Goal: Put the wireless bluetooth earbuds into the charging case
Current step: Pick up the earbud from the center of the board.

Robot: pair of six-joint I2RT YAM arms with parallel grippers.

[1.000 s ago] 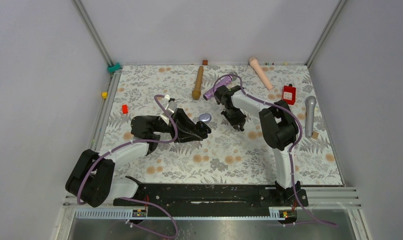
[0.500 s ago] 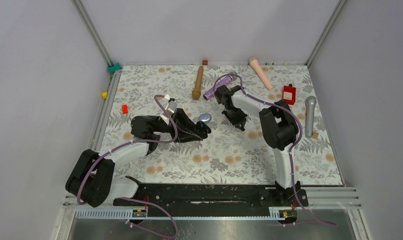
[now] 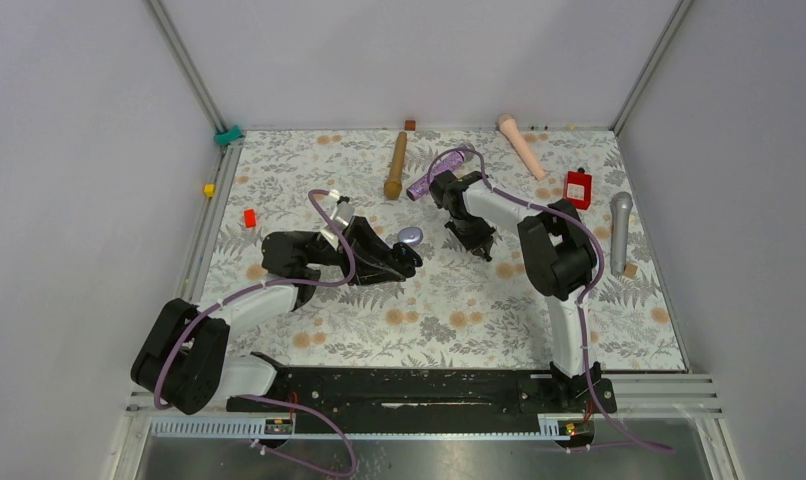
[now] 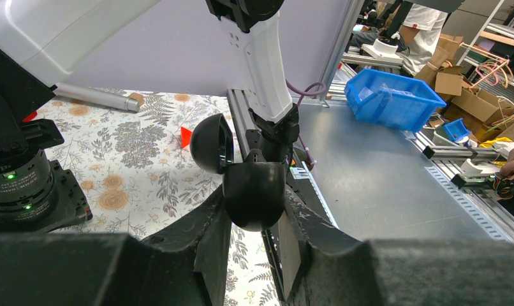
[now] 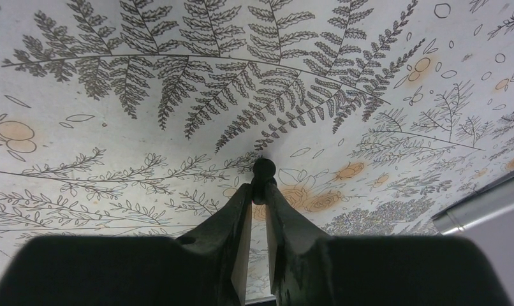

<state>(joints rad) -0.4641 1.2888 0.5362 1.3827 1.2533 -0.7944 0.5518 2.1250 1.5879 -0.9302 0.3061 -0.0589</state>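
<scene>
My left gripper [image 4: 254, 207] is shut on a black charging case [image 4: 253, 194] with its lid [image 4: 211, 143] hinged open; in the top view the case [image 3: 410, 238] shows a pale lilac inside and is held above the table's middle. My right gripper [image 5: 261, 188] is shut on a tiny black earbud [image 5: 263, 169], pinched at the fingertips above the floral cloth. In the top view the right gripper [image 3: 476, 243] hangs a short way right of the case, apart from it. No other earbuds show.
A brown microphone [image 3: 395, 165], a purple microphone [image 3: 434, 172] and a pink microphone [image 3: 520, 145] lie at the back. A silver microphone [image 3: 619, 230] and a red block [image 3: 577, 188] lie at the right; a small red block [image 3: 249, 217] lies at the left.
</scene>
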